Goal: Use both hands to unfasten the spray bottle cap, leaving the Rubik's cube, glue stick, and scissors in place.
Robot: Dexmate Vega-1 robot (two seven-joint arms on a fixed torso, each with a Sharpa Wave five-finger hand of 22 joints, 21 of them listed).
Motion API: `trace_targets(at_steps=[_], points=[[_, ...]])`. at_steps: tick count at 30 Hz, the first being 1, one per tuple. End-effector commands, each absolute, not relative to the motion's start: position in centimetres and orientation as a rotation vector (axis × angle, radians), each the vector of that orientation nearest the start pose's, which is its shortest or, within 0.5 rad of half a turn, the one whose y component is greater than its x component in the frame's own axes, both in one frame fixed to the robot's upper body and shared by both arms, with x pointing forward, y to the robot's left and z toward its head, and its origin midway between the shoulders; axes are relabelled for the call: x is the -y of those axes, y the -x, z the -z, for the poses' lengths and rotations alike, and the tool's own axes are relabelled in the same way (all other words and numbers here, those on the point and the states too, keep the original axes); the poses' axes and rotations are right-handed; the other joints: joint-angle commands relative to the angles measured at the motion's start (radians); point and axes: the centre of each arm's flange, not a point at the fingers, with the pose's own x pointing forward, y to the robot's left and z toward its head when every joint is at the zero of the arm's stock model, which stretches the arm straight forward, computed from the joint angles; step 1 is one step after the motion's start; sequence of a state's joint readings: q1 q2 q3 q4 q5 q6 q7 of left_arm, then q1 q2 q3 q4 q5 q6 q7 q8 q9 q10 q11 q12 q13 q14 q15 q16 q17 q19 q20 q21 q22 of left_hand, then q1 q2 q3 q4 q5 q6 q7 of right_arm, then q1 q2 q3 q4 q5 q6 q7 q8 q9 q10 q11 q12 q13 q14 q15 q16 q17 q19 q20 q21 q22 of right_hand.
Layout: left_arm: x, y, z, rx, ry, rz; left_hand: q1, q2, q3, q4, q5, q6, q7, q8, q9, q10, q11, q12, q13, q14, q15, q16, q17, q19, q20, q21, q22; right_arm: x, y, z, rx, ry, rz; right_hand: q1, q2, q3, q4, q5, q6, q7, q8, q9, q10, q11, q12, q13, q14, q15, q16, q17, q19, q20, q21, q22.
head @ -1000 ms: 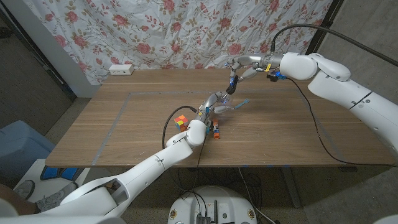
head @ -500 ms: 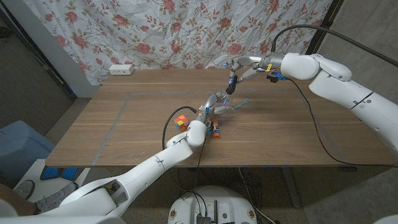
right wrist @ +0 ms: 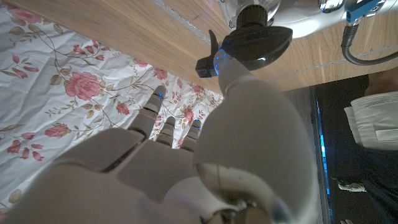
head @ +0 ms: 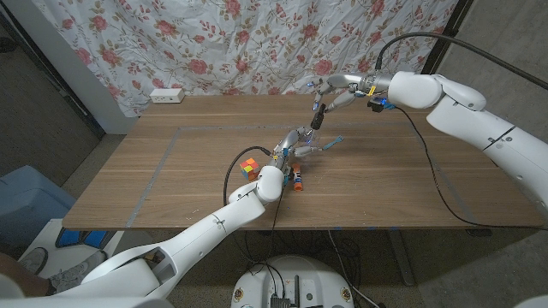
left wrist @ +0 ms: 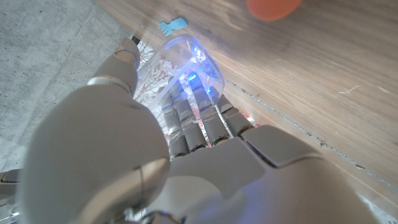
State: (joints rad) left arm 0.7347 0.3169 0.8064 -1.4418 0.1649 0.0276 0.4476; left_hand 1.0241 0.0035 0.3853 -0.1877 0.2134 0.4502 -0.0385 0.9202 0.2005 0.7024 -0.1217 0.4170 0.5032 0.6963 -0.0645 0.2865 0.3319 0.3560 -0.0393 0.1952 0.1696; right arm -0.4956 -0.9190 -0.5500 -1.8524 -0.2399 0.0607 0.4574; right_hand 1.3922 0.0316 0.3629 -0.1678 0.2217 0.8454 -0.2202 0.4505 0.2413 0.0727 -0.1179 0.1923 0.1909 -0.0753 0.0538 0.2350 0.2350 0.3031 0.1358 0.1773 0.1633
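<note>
l hand (head: 295, 142) grips clear bottle (left wrist: 191, 65); r hand (head: 330, 91) touches cap (right wrist: 247, 40) on top.

Floral curtain (head: 214, 43) hangs behind wooden table (head: 128, 171).

So the tally: one multicoloured Rubik's cube (head: 248, 168), one clear plastic spray bottle (left wrist: 189, 62), one black spray cap (right wrist: 251, 38), one white power strip (head: 166, 96) at the far left, two white robot hands (head: 295, 144) (head: 330, 92).
</note>
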Motion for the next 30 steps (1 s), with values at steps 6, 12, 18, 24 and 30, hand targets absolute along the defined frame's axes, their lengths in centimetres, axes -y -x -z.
trace_targets(at_steps=[6,12,18,24,30], points=[[-4.4,-62.1,4.9,0.713,-0.652,0.107,-0.073,0.089,0.024,0.015,-0.004,0.014,0.005,0.006,0.000,0.018,-0.014,-0.001,0.005,0.008,-0.112,0.001,0.003,0.010,-0.044,-0.001,0.002,21.4,-53.2,-17.0,0.719,1.484,-0.355,-0.034,-0.013,-0.015,0.010,-0.004,-0.050,-0.002,-0.035,-0.018,-0.014,0.006,0.000,0.002,-0.007,0.017,-0.002,0.003,0.007,0.022,0.007,0.002],[-4.5,-62.2,4.7,0.715,-0.653,0.107,-0.073,0.089,0.024,0.016,-0.004,0.015,0.005,0.006,0.000,0.018,-0.014,-0.003,0.006,0.008,-0.113,0.002,0.003,0.010,-0.044,-0.001,0.002,21.9,-52.8,-17.4,0.712,1.469,-0.327,-0.051,-0.018,-0.023,0.015,-0.008,-0.067,-0.003,-0.050,-0.025,-0.015,0.012,0.001,0.002,-0.003,0.024,0.000,0.002,0.014,0.029,0.009,0.002],[-4.5,-62.3,4.6,0.713,-0.652,0.106,-0.073,0.090,0.024,0.016,-0.004,0.014,0.004,0.005,0.000,0.020,-0.014,-0.003,0.006,0.007,-0.113,0.002,0.004,0.010,-0.043,-0.001,0.002,22.4,-52.4,-17.5,0.690,1.439,-0.292,-0.085,-0.027,-0.038,0.023,-0.013,-0.086,-0.002,-0.068,-0.033,-0.016,0.033,0.002,0.003,0.004,0.039,0.001,0.000,0.025,0.047,0.012,0.002],[-4.6,-62.3,4.6,0.715,-0.650,0.097,-0.073,0.089,0.024,0.016,-0.004,0.015,0.003,0.005,0.000,0.021,-0.015,-0.003,0.007,0.007,-0.113,0.002,0.004,0.010,-0.044,-0.001,0.002,22.7,-51.5,-17.5,0.664,1.408,-0.231,-0.278,-0.056,-0.103,0.078,-0.032,-0.077,0.001,-0.099,-0.040,-0.007,0.076,0.008,0.004,0.020,0.078,0.002,-0.005,0.029,0.080,0.007,0.004],[-4.5,-62.2,4.6,0.729,-0.644,0.077,-0.074,0.087,0.024,0.015,-0.004,0.016,0.003,0.005,0.000,0.020,-0.014,-0.005,0.007,0.008,-0.112,0.001,0.003,0.010,-0.044,-0.001,0.002,22.7,-50.9,-17.1,0.634,1.372,-0.196,-0.408,-0.060,-0.141,0.116,-0.037,-0.078,0.005,-0.124,-0.044,0.007,0.096,0.011,0.004,0.038,0.092,0.007,-0.004,0.026,0.081,0.007,0.006]])
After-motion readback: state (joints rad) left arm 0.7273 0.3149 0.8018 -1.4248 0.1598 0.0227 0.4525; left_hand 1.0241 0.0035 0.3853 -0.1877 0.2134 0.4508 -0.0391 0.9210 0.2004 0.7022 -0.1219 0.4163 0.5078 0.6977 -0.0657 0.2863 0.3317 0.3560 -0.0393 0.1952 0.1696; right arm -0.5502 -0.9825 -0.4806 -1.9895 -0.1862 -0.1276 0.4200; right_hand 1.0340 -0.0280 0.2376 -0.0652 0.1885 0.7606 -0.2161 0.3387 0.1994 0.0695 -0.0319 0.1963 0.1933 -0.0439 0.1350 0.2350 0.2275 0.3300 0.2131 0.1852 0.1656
